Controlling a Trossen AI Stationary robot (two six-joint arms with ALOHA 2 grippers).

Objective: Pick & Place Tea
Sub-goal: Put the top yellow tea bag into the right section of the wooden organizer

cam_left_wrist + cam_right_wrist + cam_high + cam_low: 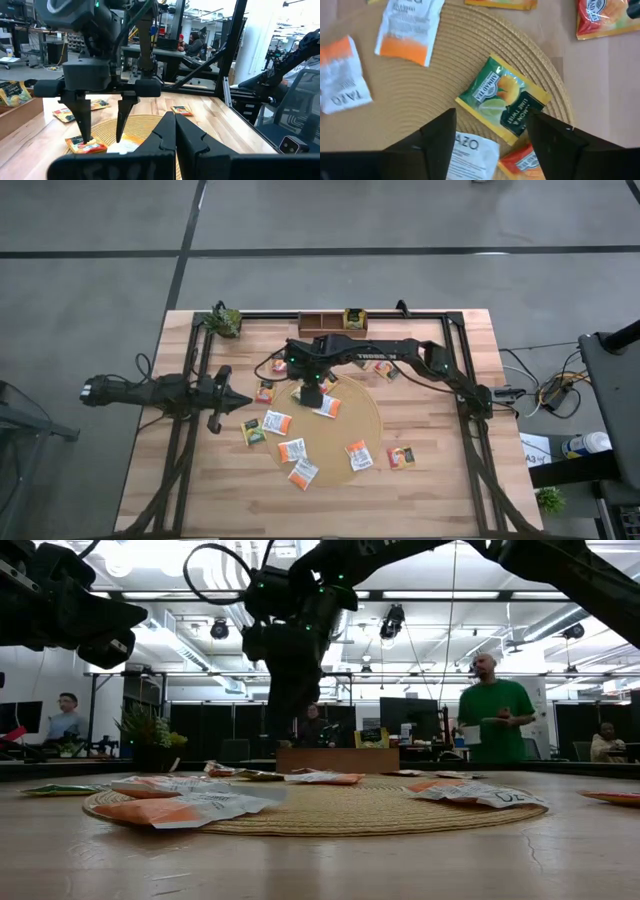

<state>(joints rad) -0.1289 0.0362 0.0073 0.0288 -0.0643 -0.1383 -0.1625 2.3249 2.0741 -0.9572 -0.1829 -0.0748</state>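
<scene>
Several flat tea sachets lie scattered on the round tan mat (345, 430) and on the wood around it: white-orange ones (277, 422), orange ones (401, 457), a green one (253, 432). My right gripper (495, 132) is open, pointing down over the mat's far-left part (310, 388). Its fingers stand on either side of a green-yellow sachet (502, 102) that lies flat near the mat's rim; in the high view the gripper hides this sachet. My left gripper (232, 395) is shut and waits above the table's left part, its fingers (175, 135) together.
A small wooden tray (322, 323) at the far edge holds one green sachet (353, 318). A potted plant (224, 320) stands at the far-left corner. Black frame rails run along both table sides. People (497, 710) stand in the room beyond.
</scene>
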